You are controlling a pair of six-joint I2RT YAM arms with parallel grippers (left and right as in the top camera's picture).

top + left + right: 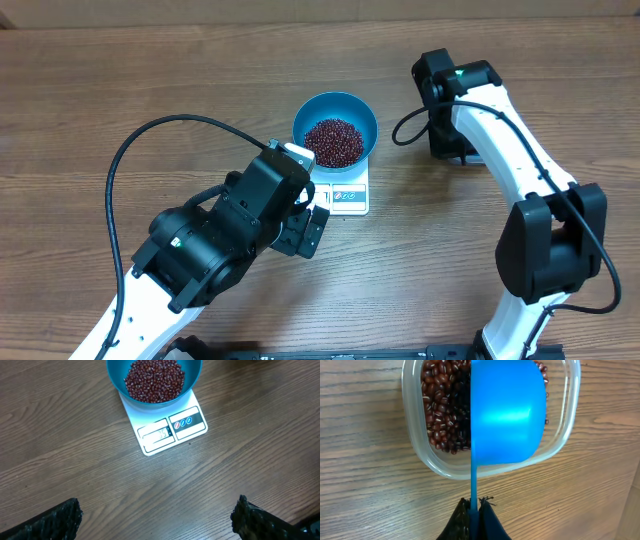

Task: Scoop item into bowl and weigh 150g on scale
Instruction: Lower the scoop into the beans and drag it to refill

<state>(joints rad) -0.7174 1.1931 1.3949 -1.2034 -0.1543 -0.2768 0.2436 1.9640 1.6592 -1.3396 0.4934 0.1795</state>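
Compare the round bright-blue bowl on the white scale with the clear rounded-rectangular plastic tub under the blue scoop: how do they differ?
The round bright-blue bowl is opaque; the clear plastic tub is see-through, with rounded corners. The bowl stands on the white scale; the tub sits directly on the wooden table. The bowl is uncovered; the tub is partly hidden by the blue scoop. Both hold dark red-brown beans.

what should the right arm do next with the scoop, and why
Probably dip the small blue plastic scoop into the dark red-brown beans in the clear plastic tub: the right gripper is shut on its handle right above them. The round blue bowl on the white scale is only part full; its display is unreadable.
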